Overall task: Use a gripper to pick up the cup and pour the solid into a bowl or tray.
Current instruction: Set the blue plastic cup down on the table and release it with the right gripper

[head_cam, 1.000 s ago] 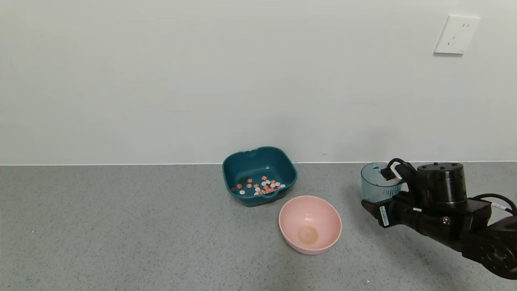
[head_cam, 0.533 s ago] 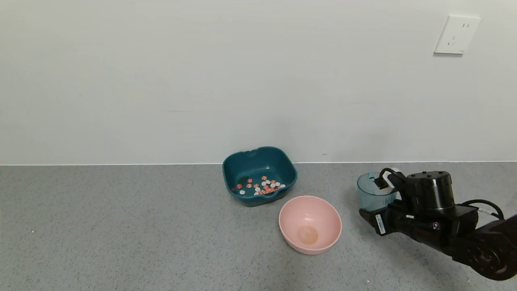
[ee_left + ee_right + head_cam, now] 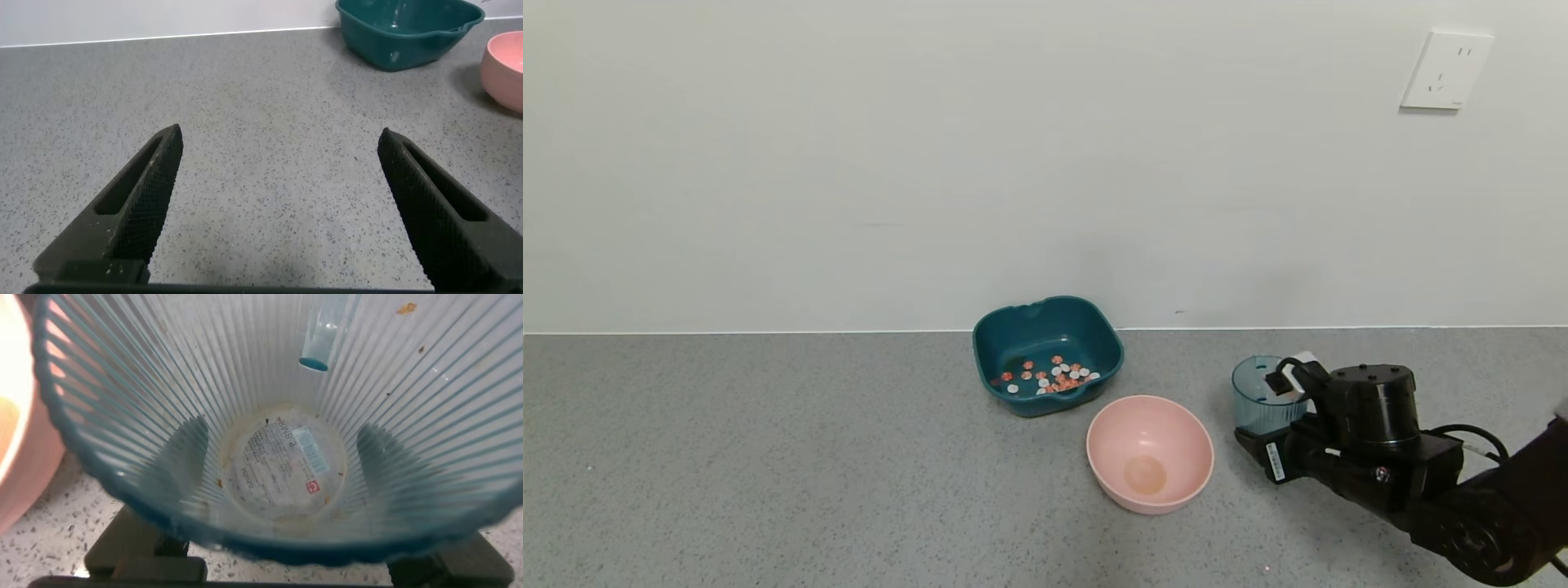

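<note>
My right gripper is shut on the ribbed blue-green cup and holds it upright, low over the table at the right. In the right wrist view the cup is empty, and the gripper shows through its sides, one finger on each side. The orange-red and white solid lies in the dark teal basin at the back centre. My left gripper is open and empty over bare table, out of the head view.
A round pink bowl stands empty in front of the basin, just left of the cup; it also shows in the right wrist view. The wall runs along the table's back edge. A white socket is on the wall.
My right gripper has moved down and a little to the left with the cup, bringing it closer to the table and the pink bowl.
</note>
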